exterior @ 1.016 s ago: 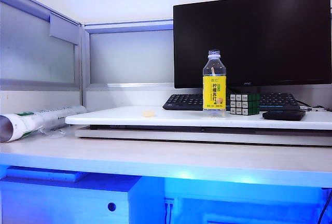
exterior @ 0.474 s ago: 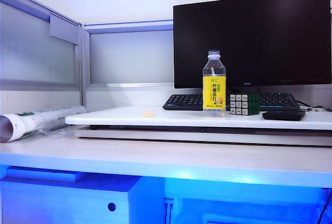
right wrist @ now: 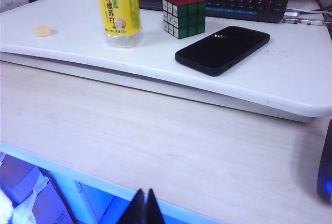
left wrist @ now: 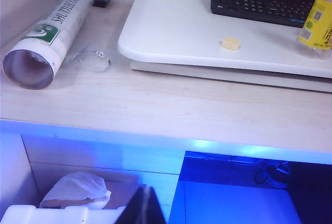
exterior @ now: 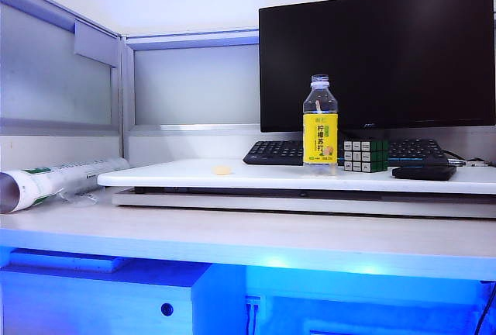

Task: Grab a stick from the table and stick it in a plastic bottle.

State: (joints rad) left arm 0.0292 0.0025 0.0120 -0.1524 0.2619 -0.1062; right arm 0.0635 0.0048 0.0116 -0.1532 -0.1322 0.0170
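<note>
The left gripper [left wrist: 144, 206] hangs higher than the front edge of the counter [left wrist: 171, 112], its jaws pressed together with nothing between them. The right gripper [right wrist: 143, 206] sits the same way on its own side — tips shut, empty, above and in front of the counter edge. Neither arm shows in the exterior view.

Out from the grippers, on the raised white board [right wrist: 290, 79], stands the plastic bottle [exterior: 320, 124], upright, cap off, with its yellow label facing forward. A thin pale sliver shows inside the bottle's neck in the exterior view; I judge this to be the stick [exterior: 317, 108], already in the bottle, though it is too slight to be sure. No stick lies on the counter in any view.

Just beside the bottle sits a puzzle cube [right wrist: 183, 15], then a black phone [right wrist: 223, 49], with a keyboard [exterior: 341, 151] behind. A small yellowish cap [left wrist: 231, 43] rests on the board, and a rolled white tube [left wrist: 47, 37] lies well apart at the far left.

The risk from here is small but real: the bottle looks light and nearly empty, so any arm sweeping over the board could tip it — and the stick would slide out.
</note>
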